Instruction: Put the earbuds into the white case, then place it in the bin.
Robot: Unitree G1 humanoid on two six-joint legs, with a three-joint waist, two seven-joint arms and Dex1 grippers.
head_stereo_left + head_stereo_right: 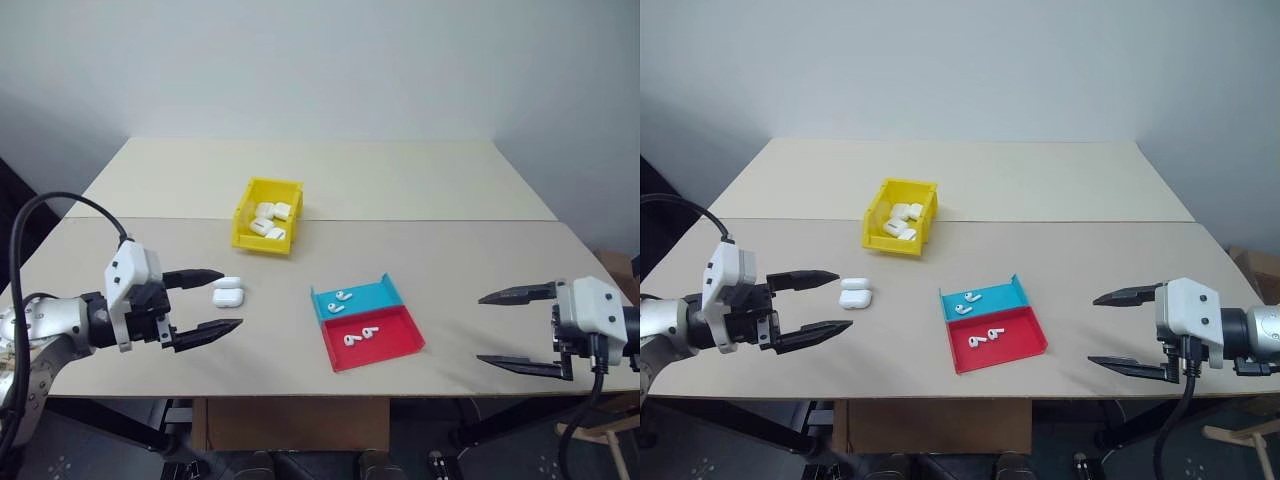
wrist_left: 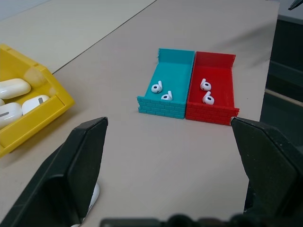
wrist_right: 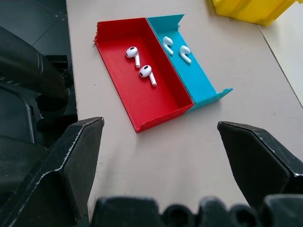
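Observation:
The white case [image 1: 228, 292] lies on the tan table, its lid apparently flipped open, just ahead of my left gripper [image 1: 231, 298]. That gripper is open and hovers at the case with nothing between its fingers. Two earbuds [image 1: 341, 301] lie in the teal tray [image 1: 378, 294], and another two earbuds [image 1: 361, 335] in the red tray [image 1: 398, 338] beside it. The yellow bin [image 1: 243, 208] stands farther back and holds several white cases. My right gripper [image 1: 479, 328] is open and empty, well to the right of the trays. The left wrist view shows the case's edge [image 2: 93, 200] beside one finger.
The table's front edge runs just below the red tray and both grippers. A seam crosses the table right behind the bin, with a second tabletop [image 1: 400, 170] beyond it. Bare surface lies between the trays and my right gripper.

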